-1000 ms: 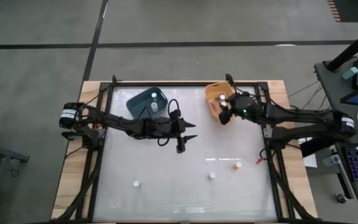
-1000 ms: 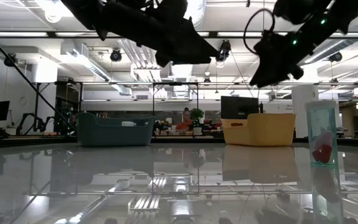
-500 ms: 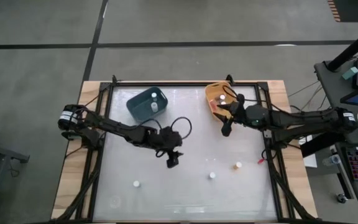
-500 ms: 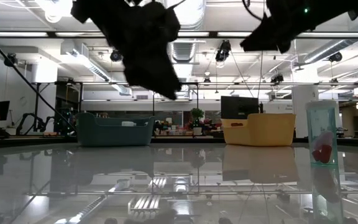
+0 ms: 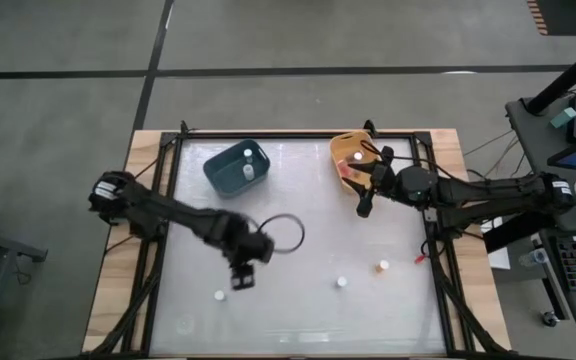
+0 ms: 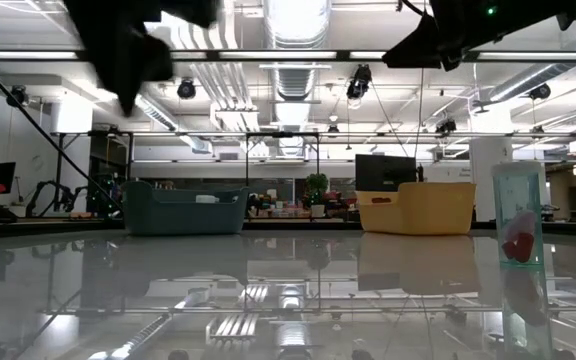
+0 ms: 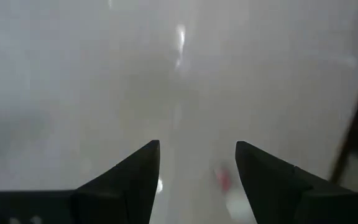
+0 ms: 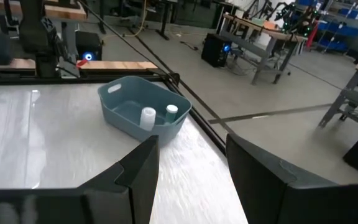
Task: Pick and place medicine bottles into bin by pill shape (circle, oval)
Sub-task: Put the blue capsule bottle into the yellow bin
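Three medicine bottles remain loose on the table in the high view: a white-capped bottle [image 5: 219, 296] near the front left, a second white bottle [image 5: 340, 282] front centre, and an orange-tinted bottle [image 5: 383, 266] just to its right. Red scrap [image 5: 417, 258] lies near the right rail; not a task item.

Progress, judged from the layout: approx. two bottles sit in the blue-grey bin [image 5: 234, 166] at back left, confirmed by the right wrist view showing two white tops inside. Orange bin [image 5: 351, 158] at back right holds at least one white-topped bottle; full count not readable. Sorting appears past halfway, three to go.

Left gripper [image 5: 240, 278]: over the table, near the front-left bottle, not touching it. Left wrist view shows fingers [image 7: 129, 180] spread apart, nothing between them.

Right gripper [image 5: 364, 209]: above the orange bin. Right wrist view shows fingers [image 8: 135, 171] parted, empty.
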